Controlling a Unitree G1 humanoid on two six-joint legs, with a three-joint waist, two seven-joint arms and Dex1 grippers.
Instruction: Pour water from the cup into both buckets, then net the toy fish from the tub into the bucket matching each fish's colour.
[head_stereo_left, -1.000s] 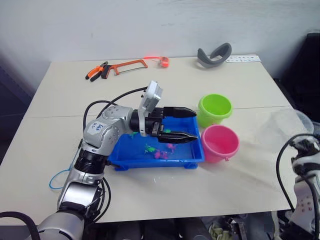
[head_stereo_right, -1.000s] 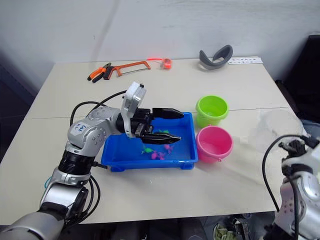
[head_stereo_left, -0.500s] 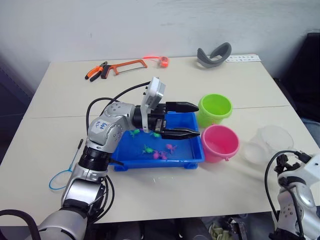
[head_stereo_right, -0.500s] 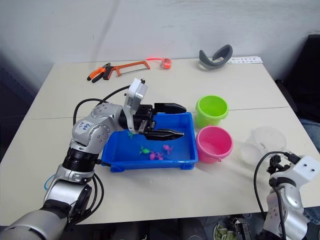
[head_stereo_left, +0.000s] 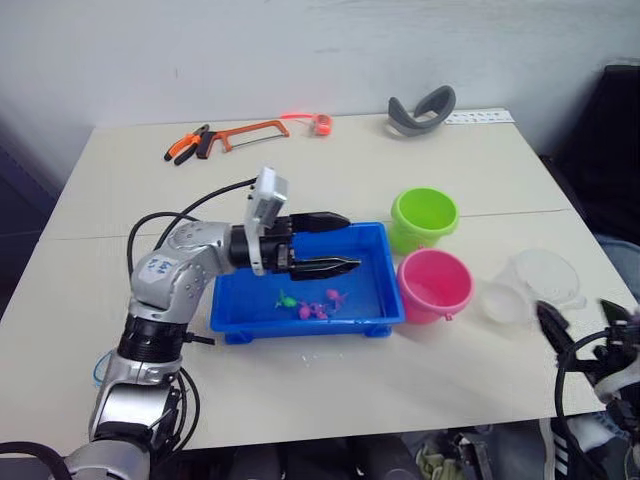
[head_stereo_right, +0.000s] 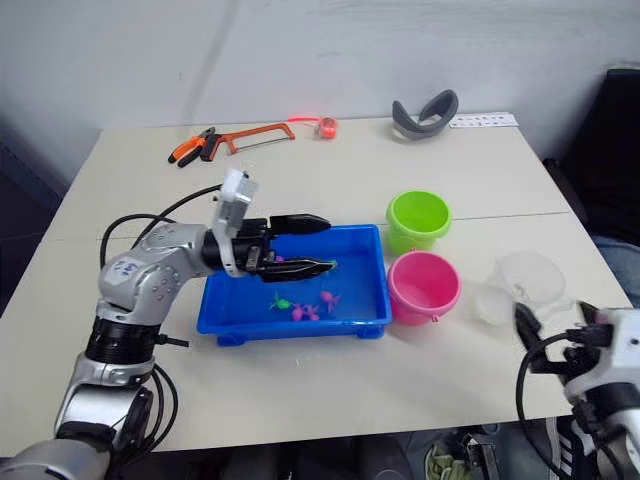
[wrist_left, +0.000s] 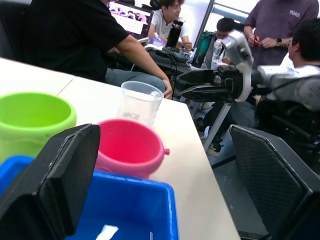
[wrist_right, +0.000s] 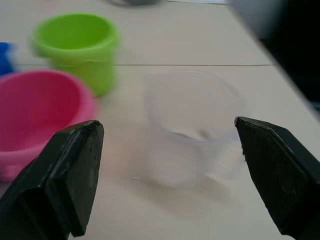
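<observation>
Right now everything is sitting on a pale beige table (head_stereo_left: 330, 390) pushed against a white wall; in the left wrist view several people are sitting at desks with a screen glowing behind them. Any writing, such as the small label on the left arm, is too small for me to read.

At the table's middle the blue tub (head_stereo_left: 372, 312) is holding a few tiny green and pink toy fish (head_stereo_left: 308, 302). The green bucket (head_stereo_left: 424, 220) is standing at two o'clock from the tub, the pink bucket (head_stereo_left: 435, 286) just beside the tub's three o'clock edge. The clear cup (head_stereo_left: 530, 285) is standing upright at three o'clock of the pink bucket, apart from it.

The left gripper (head_stereo_left: 340, 243) is hovering over the tub with its jaws spread wide and empty. The right gripper (wrist_right: 165, 180) is gaping wide in front of the cup, touching nothing.

At twelve o'clock, along the far edge, an orange hacksaw (head_stereo_left: 258, 131), pliers (head_stereo_left: 186, 146) and a grey curved band (head_stereo_left: 422, 108) are lying.

Compared with a second ago, the cup is now standing released on the table, and the left gripper is sitting further back toward nine o'clock over the tub.
</observation>
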